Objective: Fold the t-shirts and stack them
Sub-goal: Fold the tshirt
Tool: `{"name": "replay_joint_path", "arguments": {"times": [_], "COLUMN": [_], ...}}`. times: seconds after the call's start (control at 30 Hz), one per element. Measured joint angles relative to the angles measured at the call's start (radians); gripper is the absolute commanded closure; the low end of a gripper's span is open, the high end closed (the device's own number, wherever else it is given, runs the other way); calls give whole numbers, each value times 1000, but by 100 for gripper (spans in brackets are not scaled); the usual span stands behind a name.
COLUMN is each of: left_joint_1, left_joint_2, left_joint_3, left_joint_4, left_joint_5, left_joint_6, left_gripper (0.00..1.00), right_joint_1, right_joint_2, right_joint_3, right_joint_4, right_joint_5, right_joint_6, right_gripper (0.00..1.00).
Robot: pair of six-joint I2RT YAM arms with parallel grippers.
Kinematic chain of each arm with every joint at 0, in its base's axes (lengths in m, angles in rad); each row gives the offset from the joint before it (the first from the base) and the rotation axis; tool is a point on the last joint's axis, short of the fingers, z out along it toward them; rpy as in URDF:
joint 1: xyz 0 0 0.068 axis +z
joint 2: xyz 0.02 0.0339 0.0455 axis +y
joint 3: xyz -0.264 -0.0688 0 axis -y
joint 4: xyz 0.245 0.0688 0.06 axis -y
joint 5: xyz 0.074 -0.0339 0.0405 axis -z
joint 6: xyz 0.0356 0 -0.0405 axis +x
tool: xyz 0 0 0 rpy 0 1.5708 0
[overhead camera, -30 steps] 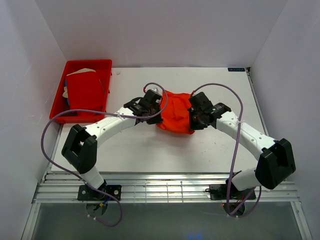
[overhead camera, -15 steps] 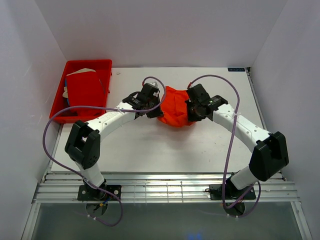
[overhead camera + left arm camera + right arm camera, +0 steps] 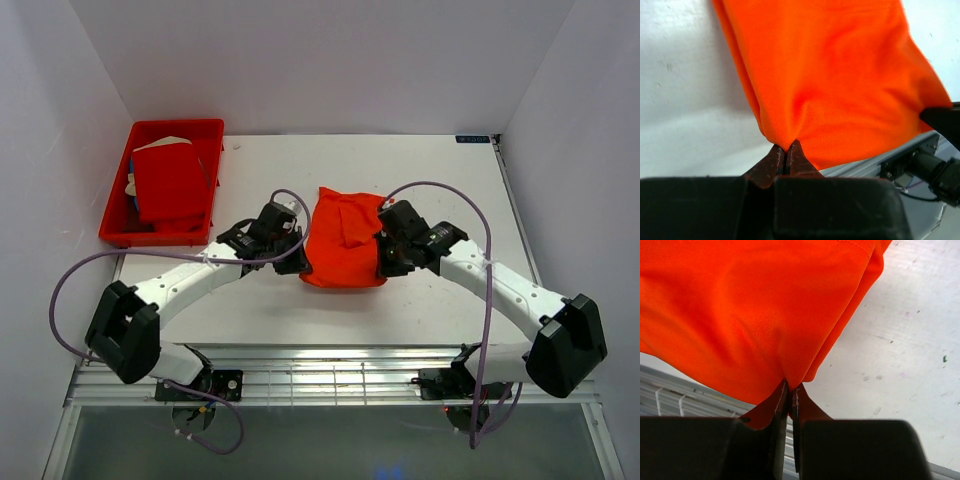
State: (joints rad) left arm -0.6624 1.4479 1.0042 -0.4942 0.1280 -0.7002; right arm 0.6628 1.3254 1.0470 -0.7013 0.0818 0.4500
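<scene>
Bare white worktop (image 3: 440,170) lies beyond and right of the bright orange soft cloth t-shirt (image 3: 343,240). Both arms reach in low, elbows bowed outward. My left gripper (image 3: 785,152) is pinched closed on that shirt's near left corner, my right gripper (image 3: 790,390) closed on its near right corner. Left of it, I see a rigid red plastic tray (image 3: 115,228) holding a folded deeper red t-shirt (image 3: 170,185).

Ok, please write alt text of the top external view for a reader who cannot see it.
An orange t-shirt is held over the middle of a white table, the left claw and the right claw each pinching one side of it. A red t-shirt lies in a red tray at the far left corner.
</scene>
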Motion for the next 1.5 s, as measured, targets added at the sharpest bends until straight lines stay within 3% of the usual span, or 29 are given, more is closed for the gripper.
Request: {"name": "replay_joint_path", "arguments": {"times": [0.27,0.5,0.67,0.97,1.23,1.5], "left_joint_1": [-85,-105,-105,-98,-56,0], "left_joint_2": [-176,-192,-153,-77,-28,153], "left_joint_3": [-59,10,80,79,76,111], "left_joint_4": [-57,-131,-121,-48,48,171], "left_joint_5": [18,-13,-97,-197,-224,-222], "left_joint_6": [-41,-72,-91,-112,-110,-90], "left_gripper": [100,100,100,100,100,100], "right_joint_1": [147,184,173,127,62,-4], "right_joint_2": [-95,-74,1,150,156,240], "right_joint_3": [-31,68,193,244,249,281], "right_joint_4": [-68,-146,-156,-145,-117,-30], "right_joint_5": [-18,20,100,178,205,220], "right_joint_6": [113,150,140,102,76,31], "right_gripper": [92,92,92,92,92,92]}}
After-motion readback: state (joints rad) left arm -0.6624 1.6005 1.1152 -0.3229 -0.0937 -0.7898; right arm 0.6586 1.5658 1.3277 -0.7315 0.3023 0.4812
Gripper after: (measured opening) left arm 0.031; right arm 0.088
